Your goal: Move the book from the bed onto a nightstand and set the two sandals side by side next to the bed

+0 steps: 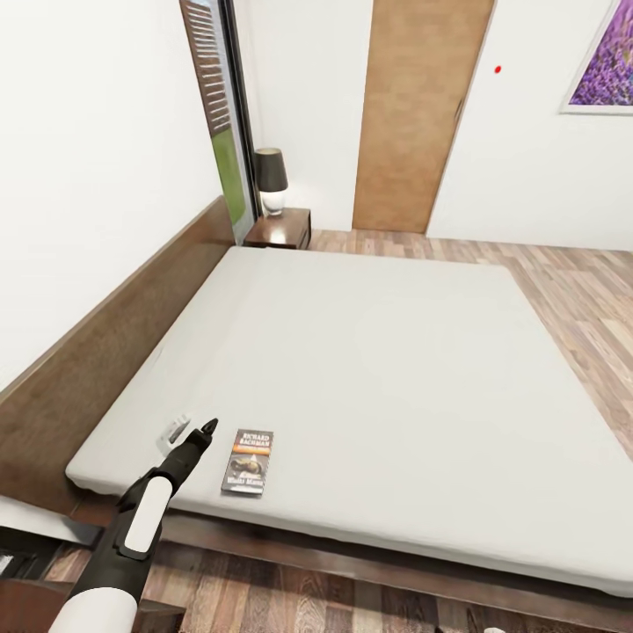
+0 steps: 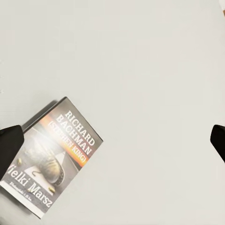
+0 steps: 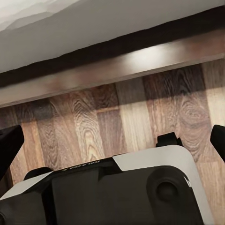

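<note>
L black gripper spread open, empty, hovers just left of thin dark paperback book w/ white "RICHARD BACHMAN" lettering, orange band, lying flat near front edge of smooth off-white mattress bed. R gripper open over wood-plank floor.

Lamp: black shade, white base; seen upright at the far corner, close to the window.
Window: tall, narrow, dark-framed; slatted blind noted in the upper part, green visible lower down.
Door: plain brown wood, shut, set in the far white wall.
Red dot: small mark observed on that wall, just right of the door.
Picture: purple lavender, pale frame, cut off by the upper right edge.
</note>
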Motion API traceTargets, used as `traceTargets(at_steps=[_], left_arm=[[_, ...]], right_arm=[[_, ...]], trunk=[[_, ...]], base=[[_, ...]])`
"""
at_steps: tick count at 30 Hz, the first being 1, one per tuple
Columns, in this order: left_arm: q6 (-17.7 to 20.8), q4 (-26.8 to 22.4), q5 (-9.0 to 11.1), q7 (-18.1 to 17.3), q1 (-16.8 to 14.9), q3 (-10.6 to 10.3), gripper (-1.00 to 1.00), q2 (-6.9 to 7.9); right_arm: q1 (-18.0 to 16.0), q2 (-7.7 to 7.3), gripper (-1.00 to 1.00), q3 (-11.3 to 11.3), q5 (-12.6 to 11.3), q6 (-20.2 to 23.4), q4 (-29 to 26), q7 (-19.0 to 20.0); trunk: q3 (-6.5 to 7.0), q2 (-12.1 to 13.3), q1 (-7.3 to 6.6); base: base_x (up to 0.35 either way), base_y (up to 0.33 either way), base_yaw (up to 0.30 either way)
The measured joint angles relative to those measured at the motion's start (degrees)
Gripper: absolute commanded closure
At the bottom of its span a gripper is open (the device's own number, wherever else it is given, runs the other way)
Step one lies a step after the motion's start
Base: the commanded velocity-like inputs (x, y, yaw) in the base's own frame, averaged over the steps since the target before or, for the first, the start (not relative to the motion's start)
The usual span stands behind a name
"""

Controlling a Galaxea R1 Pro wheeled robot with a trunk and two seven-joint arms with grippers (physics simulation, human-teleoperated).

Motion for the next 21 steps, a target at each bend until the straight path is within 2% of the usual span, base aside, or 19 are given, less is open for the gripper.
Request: traceTargets(at_steps=[21], left_arm=[[0.00, 0.00, 0.00, 0.00, 0.00, -0.02, -1.00, -0.01]], right_arm=[[0.00, 0.00, -1.00, 0.00, 0.05, 0.00, 0.00, -0.03]], trunk=[[-1.87, 0.00, 0.00]], base=[[0.000, 0.000, 0.000]])
